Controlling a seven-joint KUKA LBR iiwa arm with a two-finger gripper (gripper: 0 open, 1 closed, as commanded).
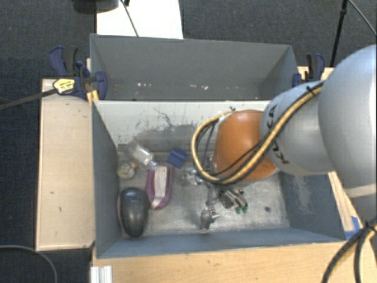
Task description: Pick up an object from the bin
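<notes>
Camera view: gripper [207, 217] sits low in the grey bin [106, 175], approx. mid-width, close to the near wall, tip over bare floor. Can't tell whether it is spread or closed, and nothing can be seen in it. The orange cover [238, 140] and looped cables [203, 152] take up the bin's centre-right, with the arm [330, 122] over the right wall.

Open room: bare floor right of the gripper toward the right wall, and a strip betw. the gripper and the items on the left. The far wall is well apart from the gripper.

All loose items lie in the left half:
- Purple-and-white oblong item [159, 186], nearest the gripper, to its left.
- Dark rounded mouse-shaped object [133, 211], in the near-left corner, just beside the purple one.
- Small blue piece [177, 157], farther back, near the cables.
- Clear plastic piece [140, 153] and small pale round thing [126, 170], by the left wall, farther back.
</notes>
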